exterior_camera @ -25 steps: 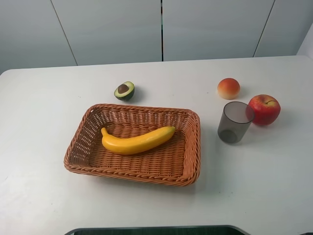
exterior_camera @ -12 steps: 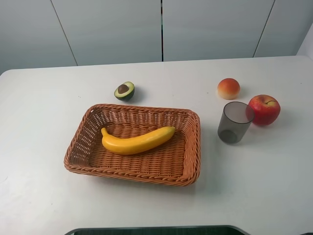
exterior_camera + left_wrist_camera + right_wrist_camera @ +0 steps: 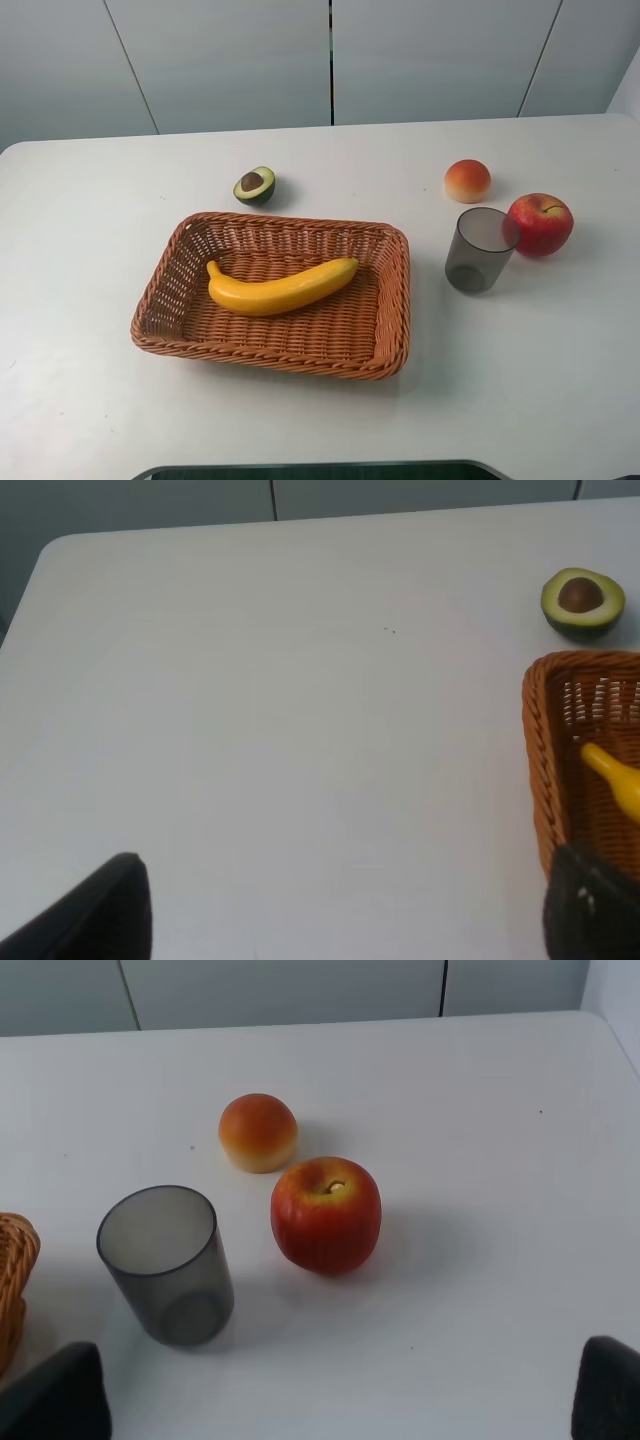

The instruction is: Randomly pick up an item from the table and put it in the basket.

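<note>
The banana lies in the basket; the grey cup holds nothing (both grippers gape wide, empty).

A half avocado with its brown pit showing sits alone. A grey see-through cup stands upright. A red apple is just beside the cup. A small orange bun sits near them.
</note>
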`<state>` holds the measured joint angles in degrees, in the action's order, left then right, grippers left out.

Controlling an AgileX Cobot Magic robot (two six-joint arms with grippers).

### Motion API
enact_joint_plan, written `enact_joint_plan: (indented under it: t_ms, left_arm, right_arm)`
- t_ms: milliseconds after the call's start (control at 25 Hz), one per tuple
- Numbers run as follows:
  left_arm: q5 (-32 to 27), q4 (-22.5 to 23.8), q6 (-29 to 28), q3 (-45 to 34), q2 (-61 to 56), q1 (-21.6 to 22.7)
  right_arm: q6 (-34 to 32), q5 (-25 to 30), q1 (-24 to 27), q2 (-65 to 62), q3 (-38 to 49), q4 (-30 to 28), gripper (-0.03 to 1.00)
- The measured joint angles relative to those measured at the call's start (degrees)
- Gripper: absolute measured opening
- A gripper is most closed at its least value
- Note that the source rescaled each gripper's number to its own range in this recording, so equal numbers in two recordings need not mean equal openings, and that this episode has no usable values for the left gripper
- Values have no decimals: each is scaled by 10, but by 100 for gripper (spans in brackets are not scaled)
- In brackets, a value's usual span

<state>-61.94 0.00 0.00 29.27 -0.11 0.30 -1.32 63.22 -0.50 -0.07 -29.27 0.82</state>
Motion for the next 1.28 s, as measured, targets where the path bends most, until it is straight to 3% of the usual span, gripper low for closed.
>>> enact_joint_plan:
  t_ms: [1280]
  left_arm:
    - [0, 0, 0, 0, 0, 0]
  right_arm:
    - [7, -1, 0, 0, 0, 2, 100]
